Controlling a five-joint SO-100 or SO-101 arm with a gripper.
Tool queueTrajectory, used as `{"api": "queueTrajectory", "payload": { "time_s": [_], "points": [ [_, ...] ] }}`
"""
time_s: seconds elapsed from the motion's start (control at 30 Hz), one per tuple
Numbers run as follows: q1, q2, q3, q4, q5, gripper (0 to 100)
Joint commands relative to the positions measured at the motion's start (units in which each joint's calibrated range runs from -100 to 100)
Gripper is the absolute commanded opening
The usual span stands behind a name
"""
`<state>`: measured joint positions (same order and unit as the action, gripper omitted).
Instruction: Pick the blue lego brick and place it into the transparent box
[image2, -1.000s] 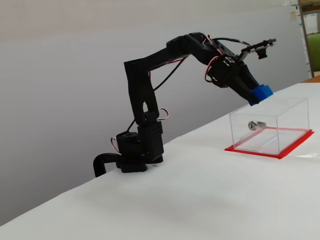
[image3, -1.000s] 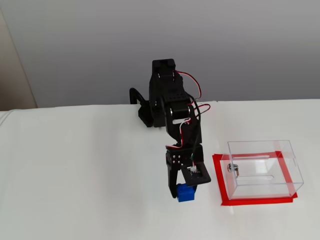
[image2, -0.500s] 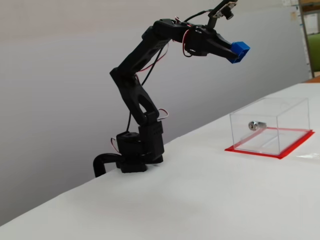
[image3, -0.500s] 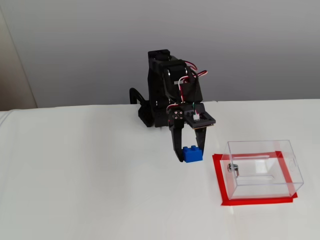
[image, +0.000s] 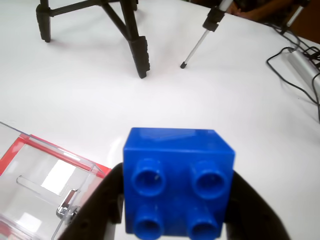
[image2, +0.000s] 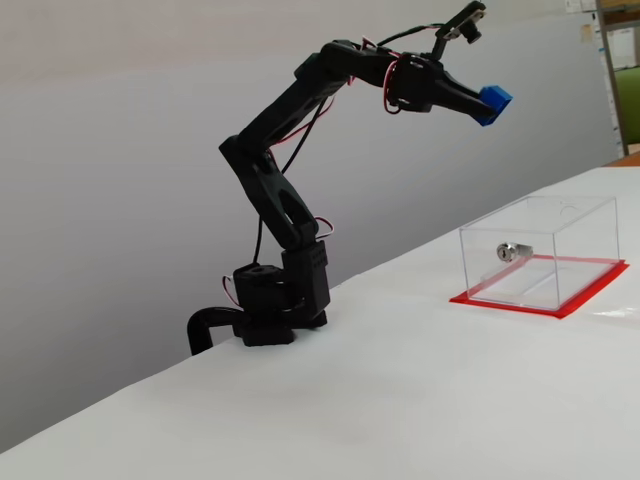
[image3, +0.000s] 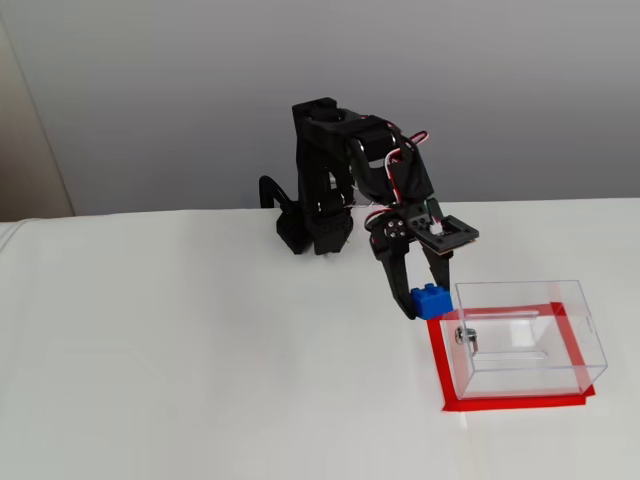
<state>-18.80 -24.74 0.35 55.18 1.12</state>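
The gripper (image2: 488, 104) clamps the brick (image2: 494, 103) high above the bench (image2: 400, 400). The box (image2: 540, 252) stands below near the bench's right edge in that fixed view, well apart from the brick, with open air between them.

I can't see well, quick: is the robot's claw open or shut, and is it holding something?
Gripper: shut on the blue lego brick, one of the fingers on each side, high above the table.

Your blue lego brick (image2: 494, 103) is clamped in the claw (image3: 421, 303), held high above the bench, studded top toward the wrist camera. Your transparent box (image3: 525, 335) sits upright on its red base, silver lock on one wall.
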Motion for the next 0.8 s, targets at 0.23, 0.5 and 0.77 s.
{"api": "queueTrajectory", "payload": {
  "time_s": [0.23, 0.5, 0.77],
  "points": [
    [-16.3, 6.5, -5.1, -5.0, -0.1, 10],
    [-26.9, 13.7, -9.7, -6.7, -0.1, 10],
    [-34.8, 23.8, -15.6, -6.8, -0.1, 11]
  ]
}}
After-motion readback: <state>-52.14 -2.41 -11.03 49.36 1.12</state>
